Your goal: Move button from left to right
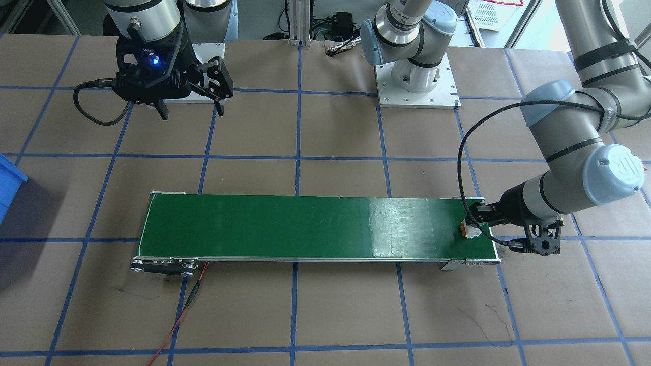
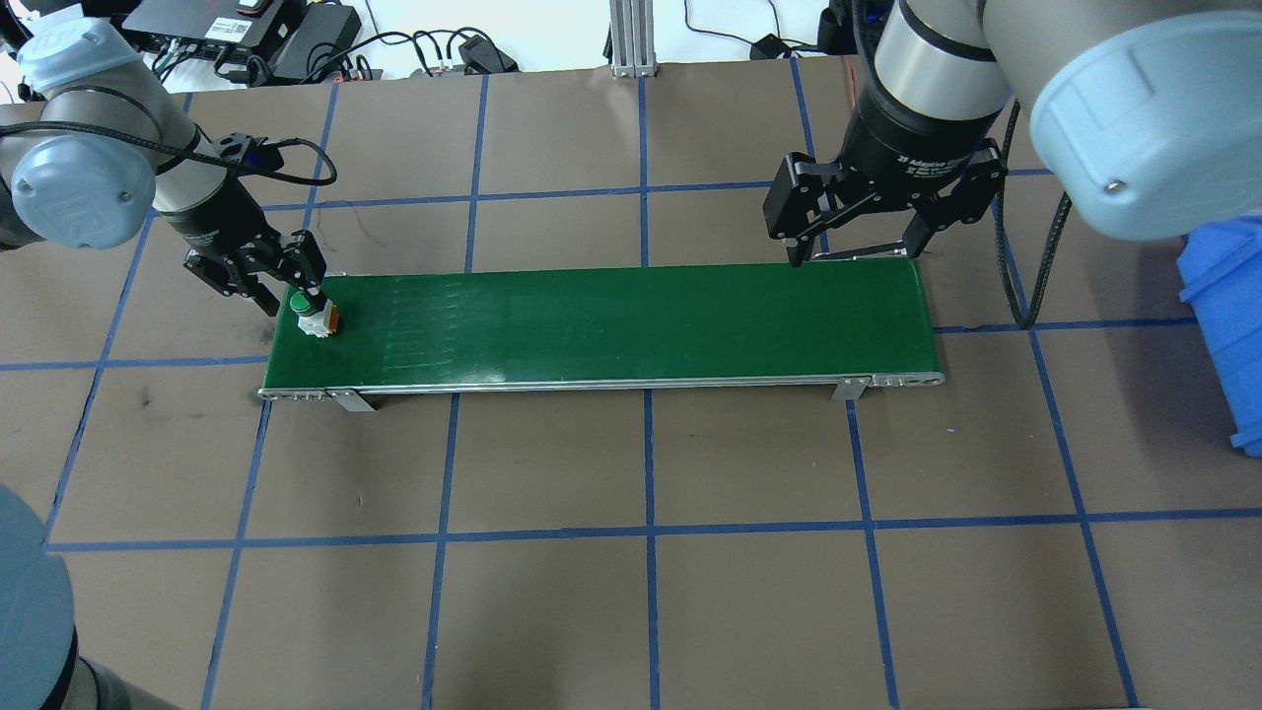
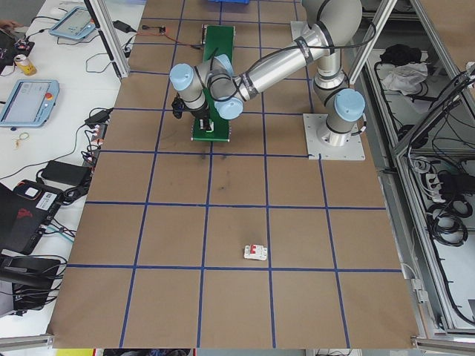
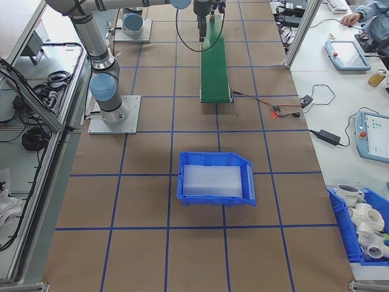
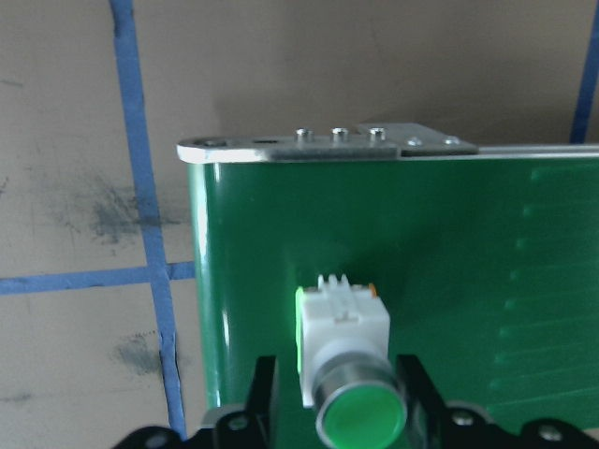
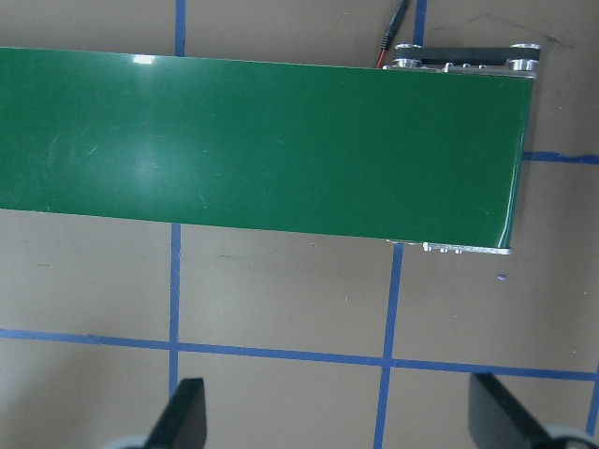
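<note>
Left claw (image 2: 279, 283): at the left of the overhead view, over the belt's left end; its two fingers (image 5: 419, 382) stand narrowly apart, one on each side of the button's body. Whether they press it or only flank it I cannot tell.
Button (image 2: 314, 315): one, on the belt's (image 2: 611, 320) left end in the overhead view, just inside the end roller. It lies tilted, long axis running from the orange base, on the side toward the belt's middle, to the green cap, which points up and back at the left claw.
Belt: one, green, lying lengthwise across the middle of the surface (image 2: 631, 552).
Right claw (image 2: 856, 232): at the upper right of the overhead view, fingers spread wide, holding nothing, above the belt's far edge near its right end.
Bin (image 2: 1227, 330): one blue one at the right edge.
</note>
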Available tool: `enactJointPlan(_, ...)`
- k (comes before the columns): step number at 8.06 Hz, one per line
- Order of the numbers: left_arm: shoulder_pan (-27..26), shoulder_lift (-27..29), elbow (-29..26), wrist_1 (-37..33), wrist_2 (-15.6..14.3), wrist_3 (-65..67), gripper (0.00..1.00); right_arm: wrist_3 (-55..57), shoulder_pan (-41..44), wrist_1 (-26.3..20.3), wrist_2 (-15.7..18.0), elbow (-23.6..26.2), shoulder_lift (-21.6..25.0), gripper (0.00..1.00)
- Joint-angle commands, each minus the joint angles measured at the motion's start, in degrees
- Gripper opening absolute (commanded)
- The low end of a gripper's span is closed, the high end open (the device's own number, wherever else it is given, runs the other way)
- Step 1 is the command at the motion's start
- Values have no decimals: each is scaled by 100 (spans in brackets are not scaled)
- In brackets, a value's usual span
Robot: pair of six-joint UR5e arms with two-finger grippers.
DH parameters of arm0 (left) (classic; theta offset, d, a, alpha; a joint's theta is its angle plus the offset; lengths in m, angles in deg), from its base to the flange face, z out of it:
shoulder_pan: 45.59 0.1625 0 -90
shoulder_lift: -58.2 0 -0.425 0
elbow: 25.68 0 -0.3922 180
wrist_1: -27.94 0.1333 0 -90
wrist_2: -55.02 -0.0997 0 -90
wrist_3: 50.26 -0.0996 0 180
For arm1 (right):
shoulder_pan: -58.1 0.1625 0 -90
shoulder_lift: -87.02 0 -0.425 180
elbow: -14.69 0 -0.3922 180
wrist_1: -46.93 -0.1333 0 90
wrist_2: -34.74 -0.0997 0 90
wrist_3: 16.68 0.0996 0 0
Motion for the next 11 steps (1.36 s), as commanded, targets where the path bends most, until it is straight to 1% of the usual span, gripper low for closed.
enactJointPlan(1,-240,-574,-43,-305,-21,142,100,0,0,0,5,0,0,100)
enactJointPlan(3,-249,-1162,-51,-850,-30,212,100,0,0,0,5,0,0,100)
enactJointPlan(4,-249,-1444,-51,-957,-65,265,100,0,0,0,-4,0,0,100)
enactJointPlan(5,-258,-1673,-51,-1306,-491,265,100,0,0,0,-4,0,0,100)
enactJointPlan(6,-258,-1840,-51,-1362,-678,274,100,0,0,0,-4,0,0,100)
enactJointPlan(8,-258,-1982,-51,-1537,-715,274,100,-9,0,35,-22,0,-9,100)
enactJointPlan(9,-249,-1957,-34,-1495,-715,274,100,-17,-9,44,-22,0,-9,100)
enactJointPlan(10,-214,-2052,-60,-1555,-733,265,100,0,-9,192,-30,0,-69,100)
enactJointPlan(11,-214,-2018,-51,-1530,-750,265,100,-9,-17,481,-91,0,-122,100)
